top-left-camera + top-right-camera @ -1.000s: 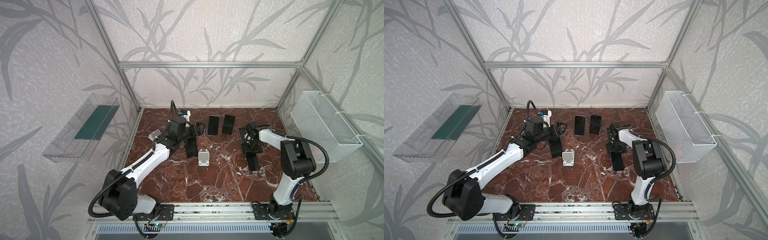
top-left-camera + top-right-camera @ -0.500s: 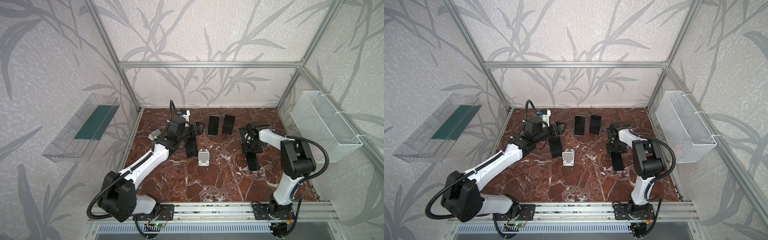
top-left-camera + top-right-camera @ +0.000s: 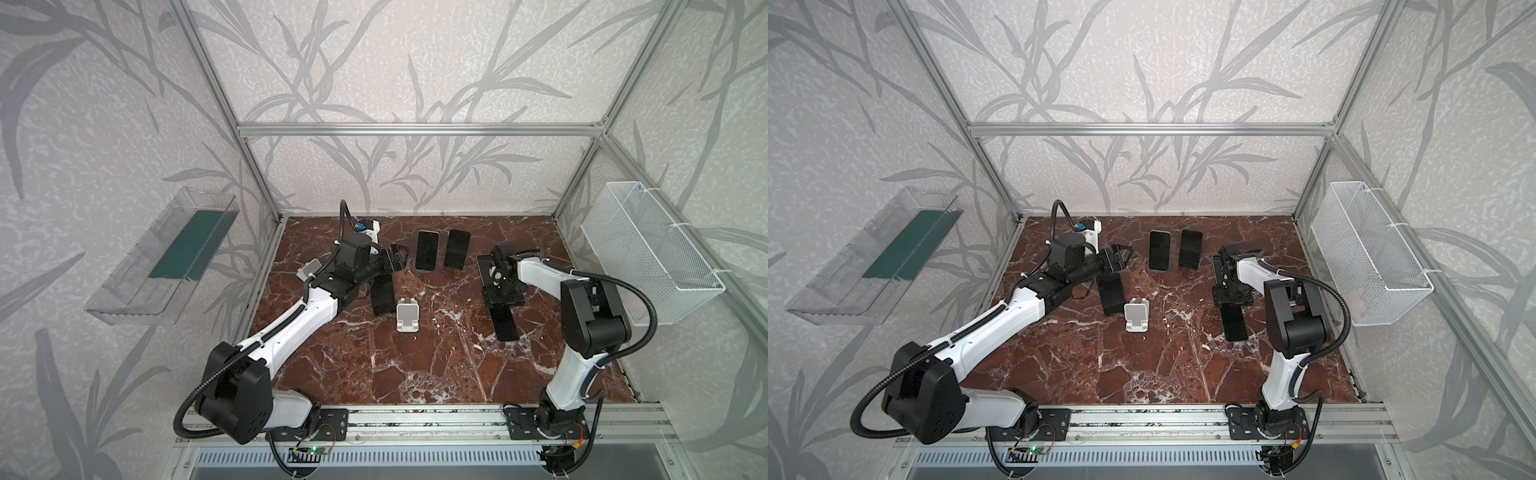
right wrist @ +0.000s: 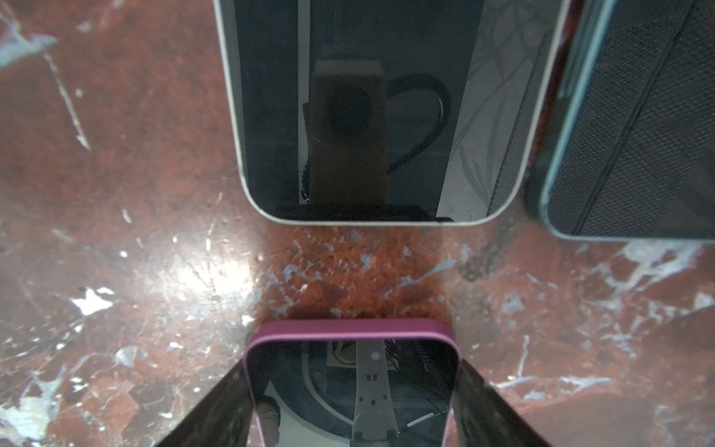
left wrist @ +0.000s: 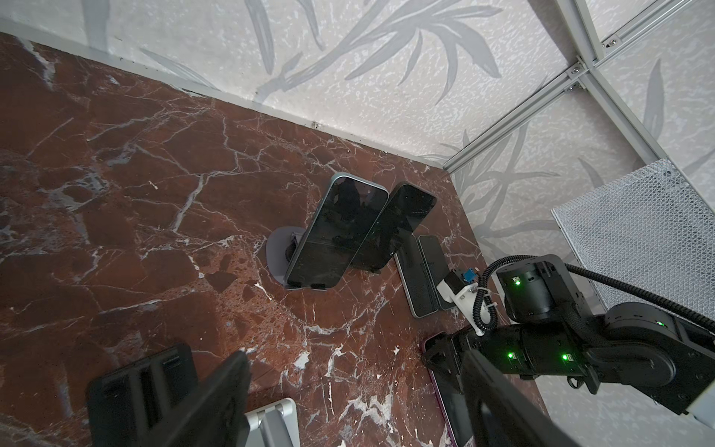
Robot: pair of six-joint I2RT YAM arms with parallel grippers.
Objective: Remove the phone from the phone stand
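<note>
The light-blue phone (image 5: 336, 232) leans back on a grey stand (image 5: 275, 251) at the back middle of the table (image 3: 415, 374), its screen dark. A black phone (image 5: 398, 224) leans the same way just beside it on the robot's right, with its own support hidden behind it. In both top views the two are side by side, close but apart. The left gripper (image 3: 397, 259) hangs just to the left of the light-blue phone without touching it. Its fingers (image 5: 174, 394) are spread wide and hold nothing. Nearer the front, a white stand (image 3: 407, 318) stands on its own in the middle of the table. On the right side, the right gripper (image 4: 352, 369) is pointed down and clamped on a purple phone (image 3: 505, 324), one finger pressed to each long edge. The phone lies low and flat, reaching toward the front edge of the table. Whether it rests fully on the marble cannot be told. Just beyond its far end a white-rimmed phone (image 4: 387, 58) and a teal-rimmed phone (image 4: 626, 135) lie flat next to each other. A wire basket (image 3: 648, 249) hangs on the right wall and a clear tray (image 3: 166, 257) on the left wall, both well apart from the phones.
</note>
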